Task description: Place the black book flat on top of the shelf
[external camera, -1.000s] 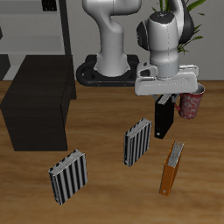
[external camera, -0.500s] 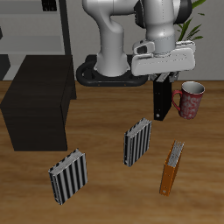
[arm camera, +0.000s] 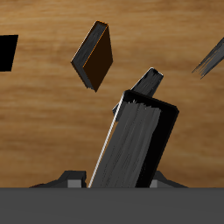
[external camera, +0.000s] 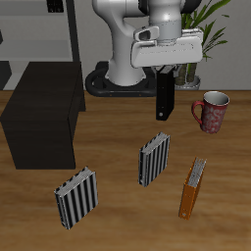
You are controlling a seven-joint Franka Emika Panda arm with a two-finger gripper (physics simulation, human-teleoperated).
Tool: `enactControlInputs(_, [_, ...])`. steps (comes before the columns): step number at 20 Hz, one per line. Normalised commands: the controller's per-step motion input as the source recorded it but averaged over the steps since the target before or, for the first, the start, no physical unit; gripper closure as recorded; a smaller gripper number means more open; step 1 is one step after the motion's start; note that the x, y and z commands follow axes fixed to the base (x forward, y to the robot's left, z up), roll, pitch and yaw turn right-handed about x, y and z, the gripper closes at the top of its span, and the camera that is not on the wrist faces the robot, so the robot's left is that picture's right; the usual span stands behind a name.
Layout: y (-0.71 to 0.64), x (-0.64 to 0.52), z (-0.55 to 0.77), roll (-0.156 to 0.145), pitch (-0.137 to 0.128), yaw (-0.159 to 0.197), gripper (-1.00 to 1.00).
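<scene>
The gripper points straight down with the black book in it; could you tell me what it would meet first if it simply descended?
Probably the bare table. The gripper holds the black book hanging behind the striped book, though depth is uncertain.

Tabletop (external camera: 108, 221): wood grain, satin. Black book (external camera: 165, 97): matt cover, possibly cloth-textured. Shelf (external camera: 44, 127): matt dark. Mug (external camera: 212, 111): glossy.
</scene>
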Motion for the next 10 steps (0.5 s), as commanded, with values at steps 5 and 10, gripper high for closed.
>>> enactControlInputs(5, [-0.45,-0.01,0.24,-0.104,-0.016,0.072,1.00])
enactControlInputs(10, [-0.46,0.03,0.15,-0.124,0.011,0.076,1.00])
